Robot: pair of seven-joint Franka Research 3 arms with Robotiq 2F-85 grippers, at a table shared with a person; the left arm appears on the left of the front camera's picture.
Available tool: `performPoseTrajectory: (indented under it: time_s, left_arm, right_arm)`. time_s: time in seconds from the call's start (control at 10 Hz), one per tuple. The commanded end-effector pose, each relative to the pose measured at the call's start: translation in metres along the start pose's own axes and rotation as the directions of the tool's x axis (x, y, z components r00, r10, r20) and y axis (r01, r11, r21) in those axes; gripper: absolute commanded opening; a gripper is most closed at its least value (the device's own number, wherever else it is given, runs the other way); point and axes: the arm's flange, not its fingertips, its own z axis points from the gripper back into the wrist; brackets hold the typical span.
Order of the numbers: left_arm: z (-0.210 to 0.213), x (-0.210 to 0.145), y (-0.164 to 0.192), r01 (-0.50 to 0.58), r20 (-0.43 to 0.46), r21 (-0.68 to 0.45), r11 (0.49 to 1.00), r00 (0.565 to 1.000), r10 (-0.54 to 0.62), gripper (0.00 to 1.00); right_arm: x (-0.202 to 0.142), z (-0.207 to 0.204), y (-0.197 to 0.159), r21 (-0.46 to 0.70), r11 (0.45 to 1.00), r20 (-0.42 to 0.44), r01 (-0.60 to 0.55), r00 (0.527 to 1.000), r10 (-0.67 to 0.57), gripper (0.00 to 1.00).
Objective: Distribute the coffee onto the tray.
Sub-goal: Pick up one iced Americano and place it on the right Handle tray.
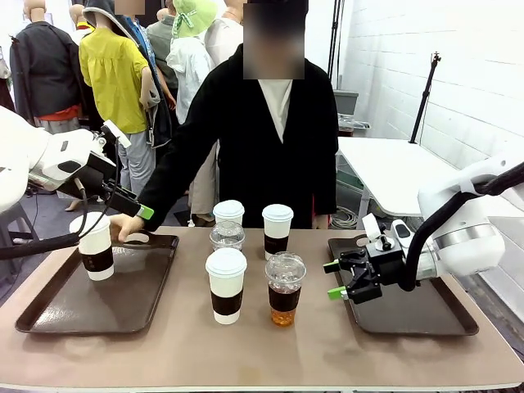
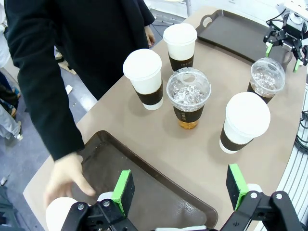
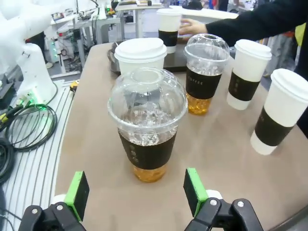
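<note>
One white banded cup (image 1: 96, 246) stands on the left tray (image 1: 49, 307); its lid (image 2: 60, 211) sits beside and outside my left gripper's fingers. My left gripper (image 1: 131, 180) (image 2: 180, 185) hangs open over that tray (image 2: 144, 187). Mid-table stand three white cups (image 1: 228, 214) (image 1: 277, 231) (image 1: 226, 285) and two clear dome-lidded cups (image 1: 227, 237) (image 1: 285, 288). My right gripper (image 1: 333, 279) (image 3: 136, 192) is open, low above the right tray's left end, facing the nearer dome cup (image 3: 147, 125) a short way off.
The person stands at the far side with a hand (image 1: 127, 228) (image 2: 65, 175) at the white cup on the left tray, close to my left gripper. The right tray (image 1: 409, 307) holds no cups. Bare tabletop lies in front of the cups.
</note>
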Motion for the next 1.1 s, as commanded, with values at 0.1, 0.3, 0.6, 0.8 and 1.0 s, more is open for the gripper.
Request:
performPoseTrajectory:
  time_s: [0.1,0.3,0.6,0.8,1.0]
  left_arm:
    - [-0.001,-0.003,0.004,0.014,0.004,-0.015,1.000,1.000,-0.014,1.00]
    - [-0.001,-0.003,0.004,0.014,0.004,-0.015,1.000,1.000,-0.014,1.00]
    - [-0.001,-0.003,0.004,0.014,0.004,-0.015,1.000,1.000,-0.014,1.00]
    - [-0.001,-0.003,0.004,0.014,0.004,-0.015,1.000,1.000,-0.014,1.00]
    - [-0.001,-0.003,0.004,0.014,0.004,-0.015,1.000,1.000,-0.014,1.00]
  right_arm:
    - [0.000,0.000,0.000,0.000,1.000,0.000,0.000,1.000,0.000,1.00]
    - [0.000,0.000,0.000,0.000,1.000,0.000,0.000,1.000,0.000,1.00]
    - [-0.004,-0.009,-0.009,-0.016,1.000,0.026,-0.002,1.000,0.003,1.00]
    - [-0.015,-0.026,-0.016,-0.017,0.999,0.061,-0.035,0.998,0.036,1.00]
    - [-0.023,-0.037,-0.020,0.000,0.999,0.080,-0.042,0.996,0.042,1.00]
